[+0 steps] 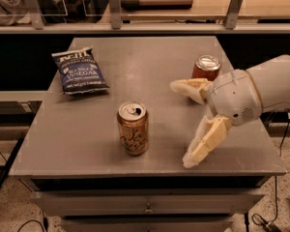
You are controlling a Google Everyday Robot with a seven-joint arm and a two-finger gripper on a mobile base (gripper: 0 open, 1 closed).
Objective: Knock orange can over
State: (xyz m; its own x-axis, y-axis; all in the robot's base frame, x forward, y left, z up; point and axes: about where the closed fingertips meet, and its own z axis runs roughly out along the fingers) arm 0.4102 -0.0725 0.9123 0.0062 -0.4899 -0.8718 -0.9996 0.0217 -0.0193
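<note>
The orange can (133,128) stands upright near the front middle of the grey table (87,129). It is pale golden-orange with dark cursive lettering and a silver top. My gripper (181,123) is to its right, a hand's width away and not touching it. The two cream fingers are spread wide apart, one fingertip (176,85) toward the back and one (189,162) near the table's front edge. The gripper is open and holds nothing.
A deeper red-orange can (206,67) stands upright behind the gripper at the right. A blue chip bag (79,71) lies at the back left. A railing and shelf run behind the table.
</note>
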